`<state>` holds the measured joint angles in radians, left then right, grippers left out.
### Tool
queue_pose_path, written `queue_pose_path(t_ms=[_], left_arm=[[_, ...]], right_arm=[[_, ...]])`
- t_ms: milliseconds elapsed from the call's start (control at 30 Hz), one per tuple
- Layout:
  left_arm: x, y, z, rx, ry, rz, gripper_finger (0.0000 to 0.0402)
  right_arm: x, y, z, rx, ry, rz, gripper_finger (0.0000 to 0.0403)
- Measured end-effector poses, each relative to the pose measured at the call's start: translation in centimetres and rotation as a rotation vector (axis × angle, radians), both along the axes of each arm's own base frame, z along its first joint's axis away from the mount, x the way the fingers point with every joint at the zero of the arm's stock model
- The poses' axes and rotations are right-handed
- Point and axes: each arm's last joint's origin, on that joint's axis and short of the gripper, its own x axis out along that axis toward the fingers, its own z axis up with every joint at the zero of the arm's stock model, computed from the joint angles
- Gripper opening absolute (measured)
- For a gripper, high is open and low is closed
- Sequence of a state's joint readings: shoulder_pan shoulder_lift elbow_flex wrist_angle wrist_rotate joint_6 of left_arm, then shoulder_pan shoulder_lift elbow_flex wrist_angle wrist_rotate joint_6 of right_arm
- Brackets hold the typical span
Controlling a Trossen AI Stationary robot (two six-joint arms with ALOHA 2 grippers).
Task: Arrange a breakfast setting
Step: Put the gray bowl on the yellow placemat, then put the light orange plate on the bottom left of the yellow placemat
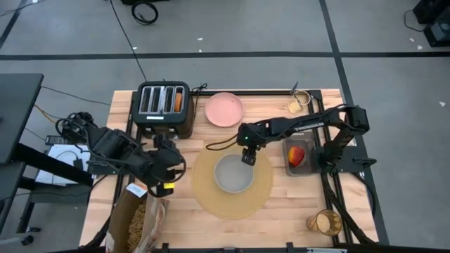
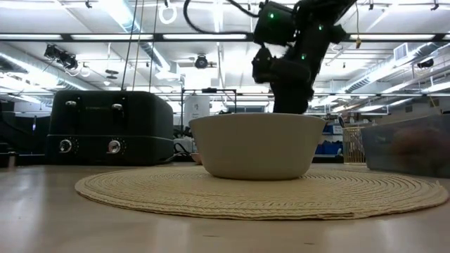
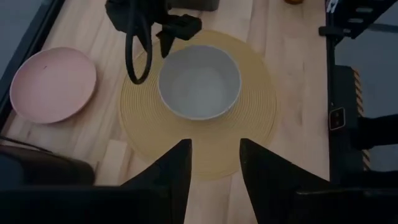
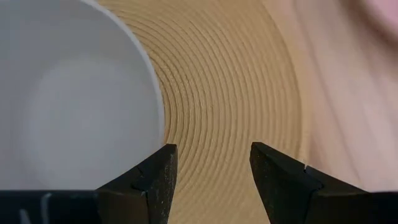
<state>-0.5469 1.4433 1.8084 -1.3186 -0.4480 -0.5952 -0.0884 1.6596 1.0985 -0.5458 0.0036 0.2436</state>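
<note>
A white bowl [image 1: 233,174] stands in the middle of the round tan placemat [image 1: 211,200]. My right gripper [image 1: 247,157] hangs open over the bowl's far right rim [image 4: 158,106]; between its fingers I see only the placemat [image 4: 217,93]. My left gripper [image 3: 214,146] is open and holds nothing, raised off the table's left side [image 1: 166,184] and facing the bowl [image 3: 199,81]. The pink plate [image 1: 223,109] lies on the table beyond the placemat. A toast round [image 1: 178,102] sits down in the toaster [image 1: 158,105]. The red apple [image 1: 298,154] lies in a small tray. The amber tumbler [image 1: 325,222] stands near right. My right gripper points steeply down at the bowl's rim [image 4: 160,134], which runs under one fingertip [image 4: 163,162]. I cannot tell whether that finger touches the rim. The bowl stands flat on the placemat.
A brown bag [image 1: 140,218] lies at the near left corner below my left arm. A small shiny thing [image 1: 301,98] lies at the far right. In the low view the apple's tray [image 2: 408,144] stands to the right of the bowl [image 2: 256,144].
</note>
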Motion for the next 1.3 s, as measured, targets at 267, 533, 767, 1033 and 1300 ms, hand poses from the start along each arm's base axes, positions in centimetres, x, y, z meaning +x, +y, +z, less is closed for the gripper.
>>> queue_pose_path(t_ms=[267, 533, 767, 1033, 1300], left_arm=[[0.1, 0.5, -0.1, 0.008, 0.021, 0.009, 0.0141], [-0.4, 0.5, -0.2, -0.007, 0.046, 0.034, 0.0141], [-1.4, 0.2, -0.5, -0.007, 0.100, 0.044, 0.0141], [-1.8, -0.5, -0.5, 0.019, 0.080, 0.030, 0.0141], [-1.9, -0.7, -0.5, 0.018, 0.079, 0.028, 0.0141]], right_arm=[[-1.6, 0.7, 6.2, -0.029, -0.130, 0.040, 0.0209], [-3.0, 5.3, 7.9, -0.048, -0.161, 0.240, 0.0209], [-2.6, 11.8, 5.1, -0.187, -0.078, 0.694, 0.0209], [-0.8, 14.8, 0.0, -0.227, 0.027, 0.788, 0.0209], [-0.2, 14.8, -1.5, -0.224, 0.065, 0.762, 0.0209]])
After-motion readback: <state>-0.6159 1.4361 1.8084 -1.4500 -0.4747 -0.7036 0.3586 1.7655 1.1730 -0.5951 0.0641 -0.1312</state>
